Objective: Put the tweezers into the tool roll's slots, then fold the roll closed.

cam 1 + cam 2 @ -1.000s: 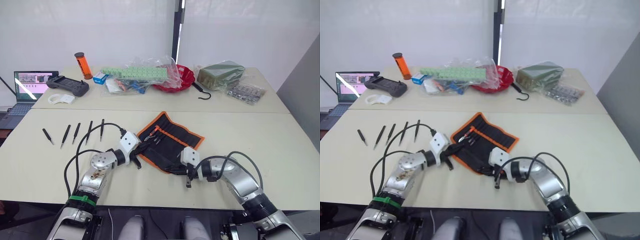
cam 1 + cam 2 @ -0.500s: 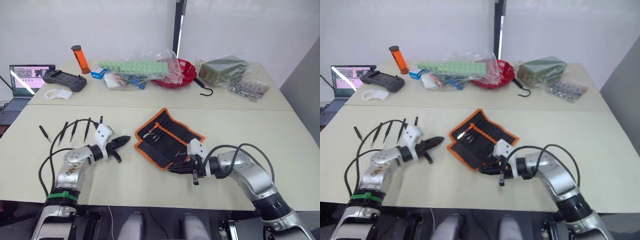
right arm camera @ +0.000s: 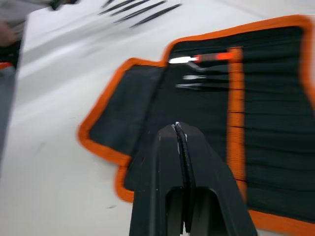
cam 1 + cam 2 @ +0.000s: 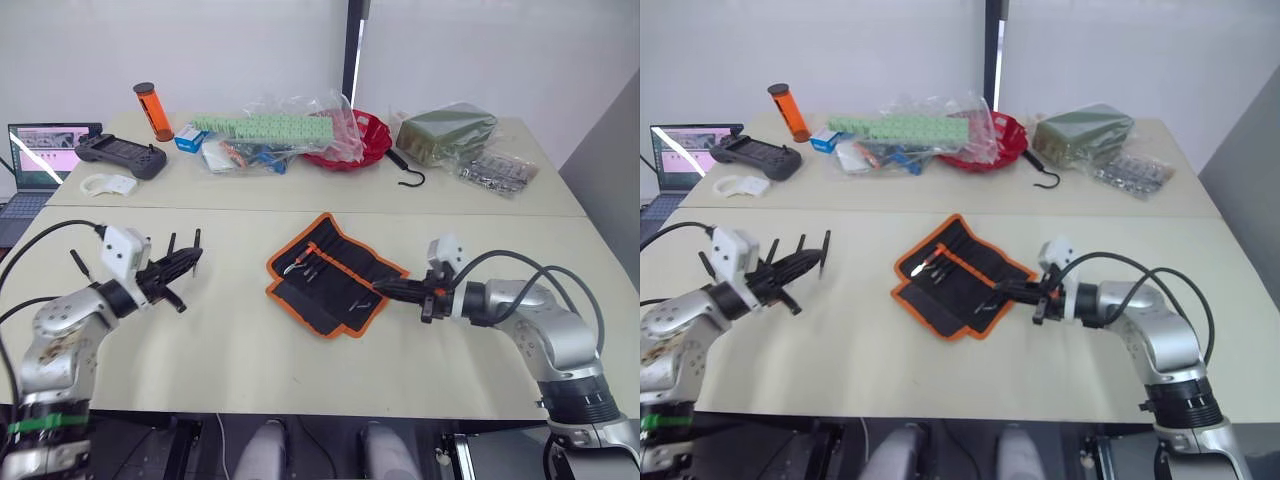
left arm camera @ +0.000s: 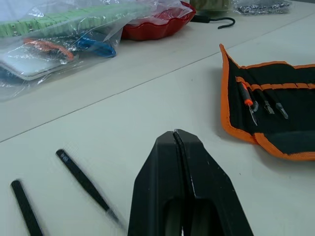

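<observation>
left claw (image 4: pixel 190 262) closed | tweezers (image 4: pixel 172 247) lengthwise toward far edge

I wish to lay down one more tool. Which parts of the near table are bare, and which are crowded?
Bare: the strip between the tweezers and the tool roll, and the corner beyond the right gripper. Crowded: the far table, from the orange tube to the red bowl and the bags.

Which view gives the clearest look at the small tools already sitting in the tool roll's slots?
The left wrist view: the tool roll lies open there, with an orange-handled piece and several slim points lined up in the slots. The right wrist view shows them blurred; the eye views show them small.
</observation>
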Motion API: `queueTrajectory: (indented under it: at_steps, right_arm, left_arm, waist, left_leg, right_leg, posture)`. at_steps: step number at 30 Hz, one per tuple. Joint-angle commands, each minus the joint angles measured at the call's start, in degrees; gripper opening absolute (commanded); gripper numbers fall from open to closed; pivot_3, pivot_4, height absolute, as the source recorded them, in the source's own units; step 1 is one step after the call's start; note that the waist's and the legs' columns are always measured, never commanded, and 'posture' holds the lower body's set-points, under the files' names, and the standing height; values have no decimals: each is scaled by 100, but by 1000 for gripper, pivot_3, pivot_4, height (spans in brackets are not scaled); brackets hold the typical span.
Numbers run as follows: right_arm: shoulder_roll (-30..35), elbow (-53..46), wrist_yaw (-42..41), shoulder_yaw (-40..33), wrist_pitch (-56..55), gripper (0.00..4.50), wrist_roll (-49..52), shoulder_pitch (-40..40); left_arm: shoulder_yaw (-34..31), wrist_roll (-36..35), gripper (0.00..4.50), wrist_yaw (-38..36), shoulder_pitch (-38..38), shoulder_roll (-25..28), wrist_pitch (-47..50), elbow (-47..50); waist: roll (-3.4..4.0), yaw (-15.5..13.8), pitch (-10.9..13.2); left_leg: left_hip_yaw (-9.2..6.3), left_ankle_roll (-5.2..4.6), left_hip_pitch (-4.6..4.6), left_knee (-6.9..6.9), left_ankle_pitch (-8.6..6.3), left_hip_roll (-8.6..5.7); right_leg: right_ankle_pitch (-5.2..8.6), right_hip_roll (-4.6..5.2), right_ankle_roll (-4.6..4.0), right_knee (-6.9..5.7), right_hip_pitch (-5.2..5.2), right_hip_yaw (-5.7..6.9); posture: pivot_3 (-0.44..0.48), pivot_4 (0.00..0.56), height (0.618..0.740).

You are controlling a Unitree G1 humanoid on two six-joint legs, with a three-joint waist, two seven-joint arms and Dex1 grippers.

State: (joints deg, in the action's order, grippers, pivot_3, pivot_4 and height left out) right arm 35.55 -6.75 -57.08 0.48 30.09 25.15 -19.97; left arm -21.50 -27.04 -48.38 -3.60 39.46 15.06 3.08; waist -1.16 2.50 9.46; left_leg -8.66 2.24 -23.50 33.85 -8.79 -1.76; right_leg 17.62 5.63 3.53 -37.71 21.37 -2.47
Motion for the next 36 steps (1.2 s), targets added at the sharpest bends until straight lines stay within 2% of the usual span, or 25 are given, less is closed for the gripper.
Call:
queueTrajectory:
  at_steps: [1, 4, 5, 7, 11, 18, 19, 22, 26, 30, 36]
  right_arm:
    - [56, 251, 113, -31, -680, 0, -399, -281]
    - [23, 647, -314, 42, -255, 0, -67, -727]
    - [17, 725, -464, 67, -75, 260, 57, -924]
    - [-9, 783, -758, 166, 120, 784, 218, -1255]
    - [-205, 738, -1248, 573, 234, 2164, 279, -1871]
    - [-608, 863, -1712, 964, 86, 4500, 177, -2496]
    - [-739, 863, -1811, 1051, 111, 4500, 226, -2667]
    - [-911, 886, -1958, 1144, 223, 4500, 278, -2885]
    - [-950, 915, -1992, 1169, 198, 4500, 191, -2948]
    - [-966, 870, -1936, 1194, 242, 4500, 149, -2977]
    - [-971, 652, -1581, 1105, 203, 4500, 83, -2903]
  left_arm:
    - [-621, -146, 26, 352, 560, 8, 140, 727]
    - [-1222, -200, 26, 727, 1362, -301, 158, 1192]
    - [-1427, -131, 3, 912, 1627, -459, 71, 1289]
    - [-1818, -188, 538, 1252, 2010, -794, 9, 1448]
    - [-2536, -144, 1767, 1885, 2741, -1492, -234, 1665]
    - [-3141, -398, 4114, 2619, 3459, -2288, -320, 2048]
    - [-3267, -454, 4486, 2777, 3629, -2535, -377, 2118]
    - [-3386, -526, 4486, 3037, 3868, -2917, -460, 2276]
    - [-3274, -488, 4486, 3201, 3977, -3025, -475, 2369]
    - [-3192, -416, 4486, 3416, 3837, -2850, -382, 2262]
    - [-3171, -649, 4486, 3792, 3209, -2238, 167, 2100]
  waist:
    - [1, -8, 4]
    - [-1, 0, 10]
    - [-1, 1, 14]
    - [2, -2, 20]
    - [-12, -37, 27]
    - [-24, -185, 32]
    - [-25, -170, 32]
    - [-28, -133, 31]
    - [-33, -205, 30]
    - [-34, -183, 30]
    - [-34, -158, 29]
  left_leg:
    - [2, 0, 0, 0, 0, 3]
    - [16, 0, 1, 1, 0, 7]
    - [21, 1, 2, 1, 0, 9]
    - [27, 1, 1, 1, 0, 16]
    - [30, 3, 1, 1, -2, 25]
    - [36, 10, -11, 10, -4, 30]
    - [37, 12, -13, 10, -4, 34]
    - [66, 19, -17, 9, -8, 46]
    - [59, 23, -29, 10, -11, 60]
    - [65, 25, -33, 12, -10, 61]
    - [67, 25, -33, 12, -9, 68]
  right_leg:
    - [-2, -1, -3, 1, 1, 0]
    - [-6, -1, -10, 7, 1, -8]
    - [-7, -1, -11, 6, 0, -11]
    - [-11, -3, -18, 11, 3, -13]
    - [-12, -11, -21, 14, 2, -12]
    - [-15, -12, -26, 38, 3, -8]
    - [-18, -13, -28, 50, 2, -6]
    - [-26, -14, -31, 62, 10, -15]
    - [-26, -33, -35, 60, 24, -8]
    - [-29, -32, -39, 60, 27, -10]
    - [-31, -39, -42, 54, 36, -12]
  posture:
    - [0, 150, 740]
    - [0, 150, 740]
    - [0, 150, 740]
    - [0, 150, 740]
    - [0, 150, 740]
    - [0, 150, 740]
    - [0, 150, 740]
    - [0, 150, 740]
    - [0, 150, 740]
    - [0, 150, 740]
    - [0, 150, 740]
